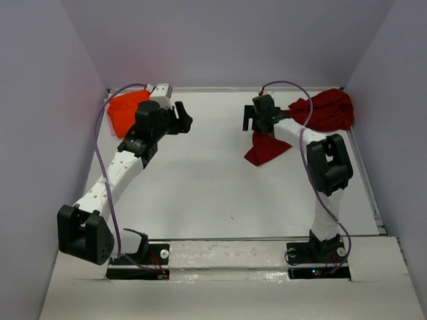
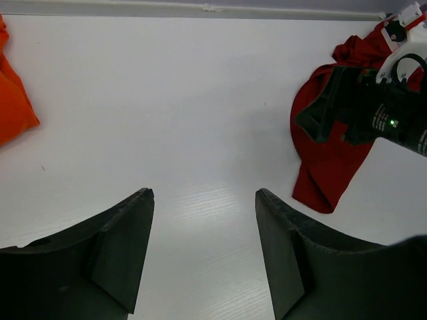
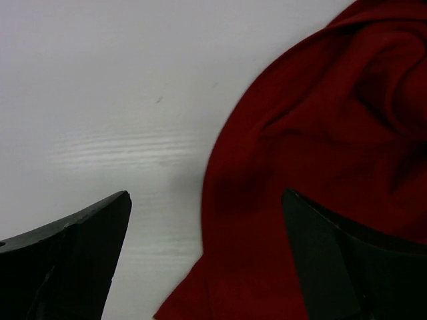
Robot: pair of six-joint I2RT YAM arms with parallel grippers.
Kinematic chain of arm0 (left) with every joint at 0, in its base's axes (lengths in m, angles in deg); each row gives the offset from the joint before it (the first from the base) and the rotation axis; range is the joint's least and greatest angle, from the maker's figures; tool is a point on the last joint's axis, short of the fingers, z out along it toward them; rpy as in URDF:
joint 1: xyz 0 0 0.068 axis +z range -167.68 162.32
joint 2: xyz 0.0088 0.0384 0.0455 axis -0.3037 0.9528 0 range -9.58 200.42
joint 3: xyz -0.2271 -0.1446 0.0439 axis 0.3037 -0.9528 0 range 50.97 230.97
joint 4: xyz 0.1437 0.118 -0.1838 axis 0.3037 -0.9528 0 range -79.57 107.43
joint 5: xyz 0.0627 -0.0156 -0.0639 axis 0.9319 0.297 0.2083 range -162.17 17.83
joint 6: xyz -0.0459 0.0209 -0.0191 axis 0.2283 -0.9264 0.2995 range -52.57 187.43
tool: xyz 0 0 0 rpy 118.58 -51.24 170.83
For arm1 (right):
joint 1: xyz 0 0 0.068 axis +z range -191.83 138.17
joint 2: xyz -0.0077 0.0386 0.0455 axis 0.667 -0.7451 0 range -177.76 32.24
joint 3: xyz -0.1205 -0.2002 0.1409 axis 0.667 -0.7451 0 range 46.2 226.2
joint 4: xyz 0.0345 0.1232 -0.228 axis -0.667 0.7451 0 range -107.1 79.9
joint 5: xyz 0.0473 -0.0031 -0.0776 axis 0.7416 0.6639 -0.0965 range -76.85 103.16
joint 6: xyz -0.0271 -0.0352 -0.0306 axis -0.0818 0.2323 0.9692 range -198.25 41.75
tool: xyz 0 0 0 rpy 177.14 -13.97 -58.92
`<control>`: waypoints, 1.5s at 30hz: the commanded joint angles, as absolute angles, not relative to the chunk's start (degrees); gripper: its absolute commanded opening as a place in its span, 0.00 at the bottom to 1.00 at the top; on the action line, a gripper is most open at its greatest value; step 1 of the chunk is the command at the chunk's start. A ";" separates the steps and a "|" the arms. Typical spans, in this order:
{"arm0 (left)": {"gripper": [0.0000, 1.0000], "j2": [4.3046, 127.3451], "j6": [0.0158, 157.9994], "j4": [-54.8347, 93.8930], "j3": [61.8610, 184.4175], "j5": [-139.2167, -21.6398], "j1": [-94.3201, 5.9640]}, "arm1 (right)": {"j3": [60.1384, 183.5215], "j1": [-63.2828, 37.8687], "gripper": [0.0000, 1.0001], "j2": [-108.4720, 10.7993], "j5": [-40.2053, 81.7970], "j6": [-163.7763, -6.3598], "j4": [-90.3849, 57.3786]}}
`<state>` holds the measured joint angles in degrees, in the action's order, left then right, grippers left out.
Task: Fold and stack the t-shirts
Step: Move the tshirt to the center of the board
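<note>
The crumpled dark red t-shirt (image 1: 325, 110) lies at the back right, and a flap of it (image 1: 265, 151) reaches toward the middle. My right gripper (image 1: 249, 121) hovers over that flap's left edge, open. In the right wrist view the red t-shirt (image 3: 320, 133) fills the right half, and the right gripper (image 3: 207, 197) straddles its edge without touching it. The bunched orange t-shirt (image 1: 124, 110) sits in the back left corner, behind my left arm. My left gripper (image 1: 182, 120) is open over bare table. Its wrist view shows the left gripper (image 2: 203, 193) empty, the orange t-shirt (image 2: 12, 100) at the left and the red t-shirt (image 2: 327, 167) at the right.
The white table (image 1: 200, 193) is enclosed by grey walls at the back and both sides. A raised rail (image 1: 369, 187) runs along its right edge. Purple cables loop over both arms. The right arm's wrist (image 2: 373, 113) shows above the red cloth in the left wrist view.
</note>
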<state>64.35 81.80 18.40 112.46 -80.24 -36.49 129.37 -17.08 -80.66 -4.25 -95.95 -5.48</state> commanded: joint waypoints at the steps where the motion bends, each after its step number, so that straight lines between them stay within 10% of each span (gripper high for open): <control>1: 0.72 60.82 80.35 19.71 113.81 -79.02 -36.93 | 137.50 -20.04 1.00 -86.64 -8.72 -96.10 1.44; 13: 0.72 60.56 80.44 19.71 113.90 -79.20 -36.93 | 144.11 -21.09 0.94 -95.02 -6.54 -95.04 4.08; 17: 0.72 60.56 80.35 19.71 113.90 -78.93 -36.93 | 142.88 -21.09 0.66 -94.93 -4.69 -95.13 3.38; 19: 0.72 60.64 80.35 19.71 113.90 -78.93 -36.93 | 141.65 -21.09 0.00 -94.15 -3.37 -94.69 2.77; 36: 0.72 61.08 80.35 19.71 113.90 -79.11 -36.93 | 118.63 -8.72 0.00 -58.39 10.95 -94.51 -2.16; 45: 0.72 61.96 80.26 19.71 113.72 -78.76 -36.93 | 111.67 0.27 0.05 -60.30 15.44 -99.08 -2.51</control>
